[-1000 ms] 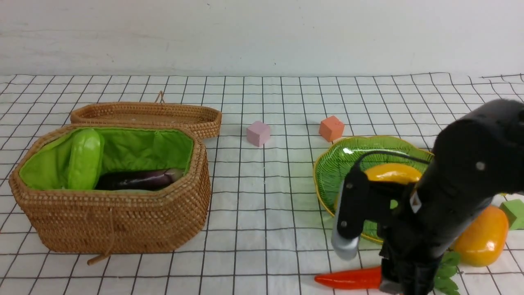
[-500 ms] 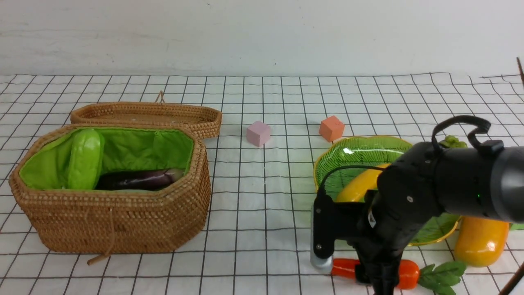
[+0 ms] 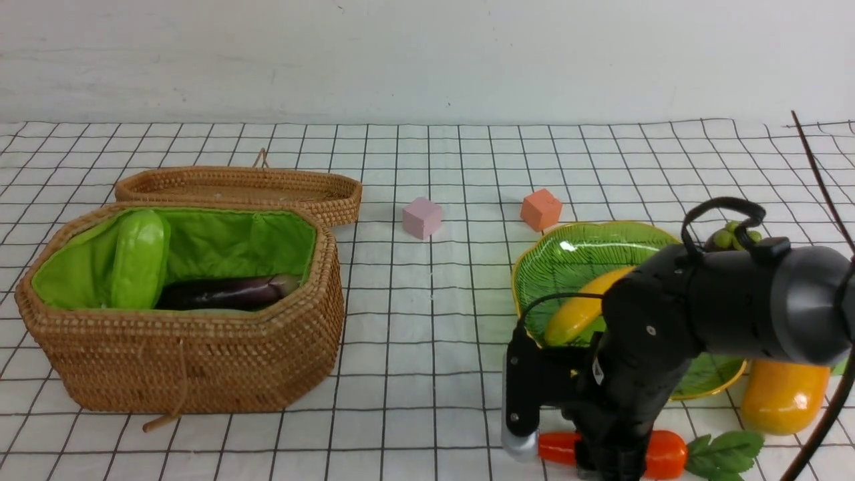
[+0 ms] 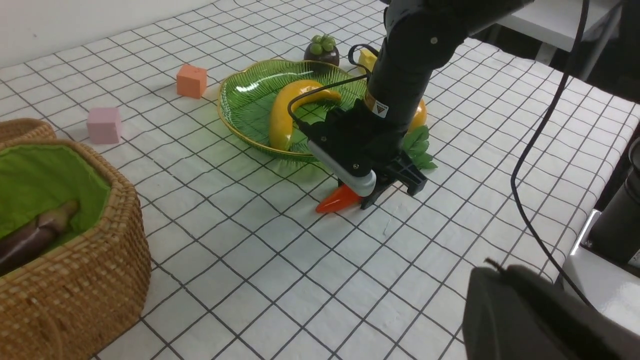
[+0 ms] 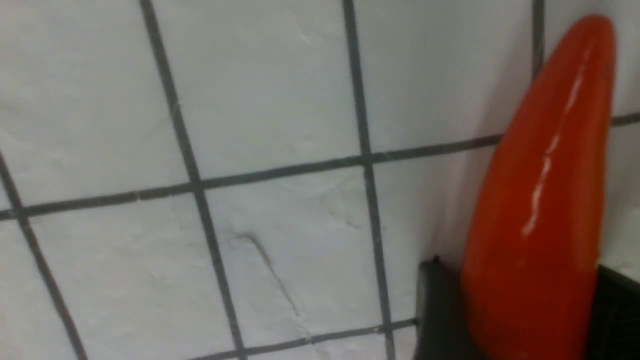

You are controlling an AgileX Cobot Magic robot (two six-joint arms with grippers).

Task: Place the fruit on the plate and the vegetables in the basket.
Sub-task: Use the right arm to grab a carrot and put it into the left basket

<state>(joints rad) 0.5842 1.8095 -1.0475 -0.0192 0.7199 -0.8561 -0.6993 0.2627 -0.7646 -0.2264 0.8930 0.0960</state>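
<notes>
Change: my right claw (image 4: 392,192) has swung in over the carrot (image 4: 337,201) and narrowed onto its middle.
Claw: gripping the carrot on both sides, I judge.
Carrot: on the cloth, at the plate's (image 3: 534,280) 6 o'clock.
Meaning: ready to lift; basket (image 3: 200,374) lies toward 9 o'clock.
Arm: wrist pitched steeply down.

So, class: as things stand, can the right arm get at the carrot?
Probably yes: the right hand sits low, its fingers either side of the carrot and seemingly touching it; nothing lies between.
</notes>
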